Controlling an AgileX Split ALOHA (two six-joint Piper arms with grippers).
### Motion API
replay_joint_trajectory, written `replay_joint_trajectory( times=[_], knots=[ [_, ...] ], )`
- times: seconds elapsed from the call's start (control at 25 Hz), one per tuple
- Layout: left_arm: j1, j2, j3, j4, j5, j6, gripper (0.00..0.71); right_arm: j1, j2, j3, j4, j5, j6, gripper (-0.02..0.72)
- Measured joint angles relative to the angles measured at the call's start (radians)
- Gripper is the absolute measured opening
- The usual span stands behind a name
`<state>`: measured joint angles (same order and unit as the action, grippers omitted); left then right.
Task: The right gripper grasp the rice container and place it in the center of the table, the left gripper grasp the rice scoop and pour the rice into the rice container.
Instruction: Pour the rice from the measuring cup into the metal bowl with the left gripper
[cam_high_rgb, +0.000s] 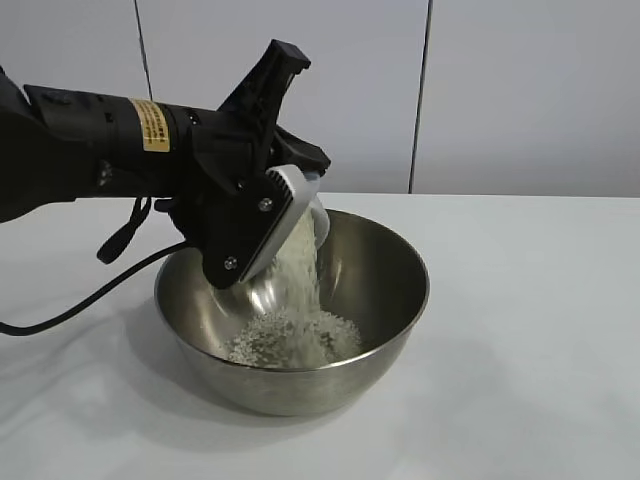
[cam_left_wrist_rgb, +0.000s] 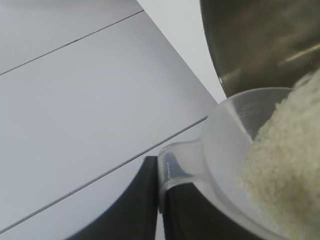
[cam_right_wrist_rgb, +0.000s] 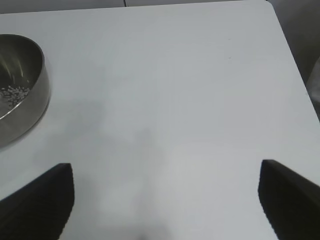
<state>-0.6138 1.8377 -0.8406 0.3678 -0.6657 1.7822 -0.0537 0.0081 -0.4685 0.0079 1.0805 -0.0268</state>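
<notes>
The left gripper (cam_high_rgb: 262, 215) clenched the light, stiff, slippery scoop (cam_high_rgb: 300, 215) by its handle, tipped over the bowl (cam_high_rgb: 385, 330) mid-bench, rice (cam_high_rgb: 290, 335) streaming; the right gripper (cam_right_wrist_rgb: 165, 197) hung released.

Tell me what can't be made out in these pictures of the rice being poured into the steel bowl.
- Rice scoop: in the exterior view the left gripper covers most of it; the left wrist view cuts it off at the edge, so what remains inside is unclear.
- Rice container: the right wrist view's edge crops it, showing few grains of rice.
- Right gripper: absent from the exterior view; only the fingertips show in its wrist view, open over the table.
</notes>
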Motion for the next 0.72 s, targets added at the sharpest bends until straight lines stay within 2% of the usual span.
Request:
replay_joint_trajectory(
  times=[0.24, 0.52, 0.72],
  knots=[
    [0.000, 0.000, 0.000, 0.001, -0.042, 0.002, 0.006, 0.000, 0.000, 0.000, 0.000, 0.000, 0.000, 0.694],
    [0.000, 0.000, 0.000, 0.087, -0.008, 0.213, 0.006, 0.000, 0.000, 0.000, 0.000, 0.000, 0.000, 0.694],
    [0.000, 0.000, 0.000, 0.113, 0.010, 0.293, 0.006, 0.000, 0.000, 0.000, 0.000, 0.000, 0.000, 0.694]
  ],
)
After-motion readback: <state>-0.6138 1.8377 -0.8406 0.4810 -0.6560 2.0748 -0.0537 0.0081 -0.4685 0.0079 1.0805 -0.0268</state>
